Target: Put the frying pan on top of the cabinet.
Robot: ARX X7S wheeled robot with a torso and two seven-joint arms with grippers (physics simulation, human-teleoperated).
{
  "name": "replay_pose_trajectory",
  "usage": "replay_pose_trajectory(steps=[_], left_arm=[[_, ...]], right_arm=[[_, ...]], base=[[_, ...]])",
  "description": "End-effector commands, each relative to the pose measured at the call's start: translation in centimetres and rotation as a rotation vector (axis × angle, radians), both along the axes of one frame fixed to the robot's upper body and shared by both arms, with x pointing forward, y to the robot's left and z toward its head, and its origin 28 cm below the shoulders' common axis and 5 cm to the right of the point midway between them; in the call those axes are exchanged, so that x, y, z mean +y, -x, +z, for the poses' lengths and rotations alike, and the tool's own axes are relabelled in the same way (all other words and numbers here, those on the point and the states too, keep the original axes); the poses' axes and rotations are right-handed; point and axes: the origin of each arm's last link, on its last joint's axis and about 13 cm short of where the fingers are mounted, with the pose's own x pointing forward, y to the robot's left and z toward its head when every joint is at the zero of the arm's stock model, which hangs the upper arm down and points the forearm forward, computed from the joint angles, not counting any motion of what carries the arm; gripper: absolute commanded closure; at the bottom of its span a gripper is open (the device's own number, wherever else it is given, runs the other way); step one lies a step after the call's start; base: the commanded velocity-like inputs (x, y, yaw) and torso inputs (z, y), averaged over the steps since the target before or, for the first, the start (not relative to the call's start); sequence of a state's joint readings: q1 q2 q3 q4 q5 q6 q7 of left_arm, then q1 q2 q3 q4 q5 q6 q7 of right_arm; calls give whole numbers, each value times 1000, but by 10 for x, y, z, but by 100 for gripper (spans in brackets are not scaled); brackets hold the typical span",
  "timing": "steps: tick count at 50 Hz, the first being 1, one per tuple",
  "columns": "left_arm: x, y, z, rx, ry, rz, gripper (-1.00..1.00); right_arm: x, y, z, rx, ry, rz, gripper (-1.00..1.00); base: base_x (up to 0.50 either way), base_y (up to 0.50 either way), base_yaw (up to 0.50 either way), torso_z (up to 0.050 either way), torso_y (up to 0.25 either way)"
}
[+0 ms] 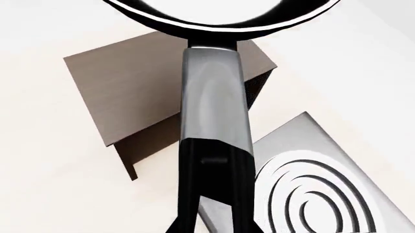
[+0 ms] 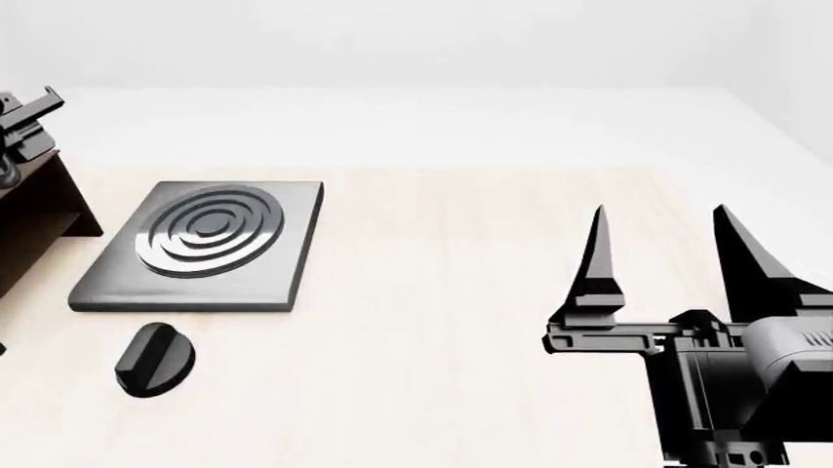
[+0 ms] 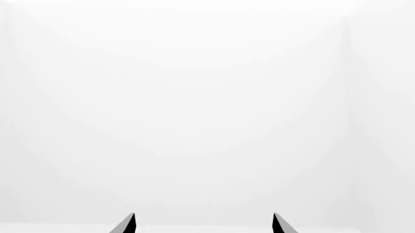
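In the left wrist view the glossy black frying pan [image 1: 214, 30] hangs in the air over the dark brown cabinet [image 1: 129, 82]. Its long grey handle [image 1: 214, 97] runs back into my left gripper [image 1: 215, 160], which is shut on it. In the head view only the cabinet's edge [image 2: 33, 229] and a bit of my left arm [image 2: 26, 122] show at the far left; the pan is out of that view. My right gripper [image 2: 664, 253] is open and empty, raised at the right. Only its tips [image 3: 202, 224] show in the right wrist view, against white wall.
A flat grey stove plate with concentric rings [image 2: 209, 244] lies next to the cabinet, also in the left wrist view [image 1: 324, 189]. A small black knob [image 2: 154, 359] lies in front of the plate. The table is pale beige [image 2: 443, 292].
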State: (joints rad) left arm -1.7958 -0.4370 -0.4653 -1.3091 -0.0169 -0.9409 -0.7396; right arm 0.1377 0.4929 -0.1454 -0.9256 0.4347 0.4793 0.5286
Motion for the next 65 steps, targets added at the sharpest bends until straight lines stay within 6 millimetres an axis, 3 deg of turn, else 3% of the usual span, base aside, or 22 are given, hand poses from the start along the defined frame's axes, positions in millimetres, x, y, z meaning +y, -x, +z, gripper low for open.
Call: replay_pose_trajectory(steps=[1,19,31,55,65], left_arm=[[8,2,2,-8,-22,48,100],[12,2,0,-39,-27,53,100],[12,1,-4,-36,-29,48,100],[15,0,-5,-41,0,103,100],[15,1,-4,-33,-1,119,100]], right_arm=[[0,0,0,1,0,1,-100],[1,-1,-2,4,0,3,-100],[1,-1,-3,8,0,6,-100],[2,-1,-2,7,3,7,-100],[2,-1,0,3,4,7,-100]], base=[[0,0,0,0,0],[0,0,-1,1,1],[0,0,0,0,-243],[0,0,0,0,0],[0,0,0,0,-250]])
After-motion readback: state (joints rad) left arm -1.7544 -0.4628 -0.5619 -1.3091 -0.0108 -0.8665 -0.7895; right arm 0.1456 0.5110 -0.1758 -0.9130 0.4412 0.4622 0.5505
